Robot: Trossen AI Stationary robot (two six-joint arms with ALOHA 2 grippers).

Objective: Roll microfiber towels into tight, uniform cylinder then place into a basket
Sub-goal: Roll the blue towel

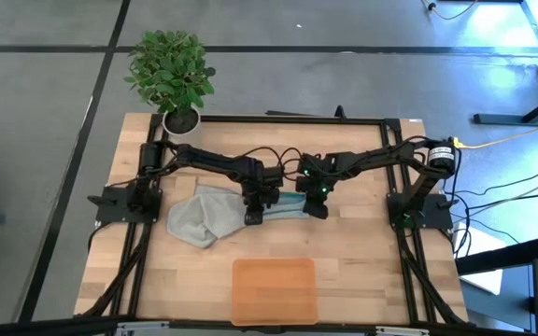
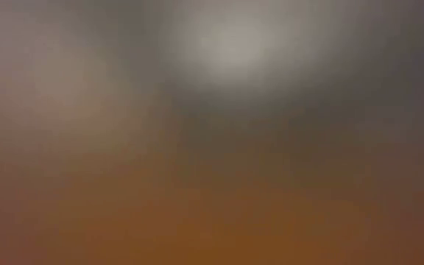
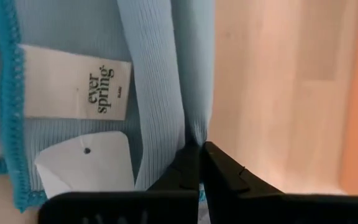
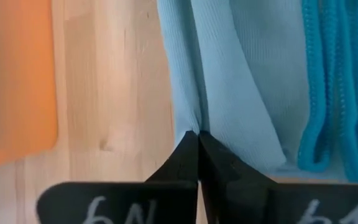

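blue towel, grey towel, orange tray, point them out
blue towel (image 4: 241, 81), right wrist view, on its flat ribbed middle
grey towel (image 1: 194, 217), high view, on its crumpled middle
orange tray (image 1: 274, 289), high view, on its bare floor

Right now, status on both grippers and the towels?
Left gripper and right gripper both shut on blue towel, mid-table. Grey towel loose beside it. Basket empty, path unobstructed.

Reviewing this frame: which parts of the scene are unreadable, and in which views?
- Low view: wholly blurred; nothing identifiable.
- High view: pale blue ribbed microfiber towel mostly covered by both arms; left gripper and right gripper fingertips too small.
- Left wrist view: white hang tag blank, cut by fingers.
- Right wrist view: shallow orange tray cropped at edge.
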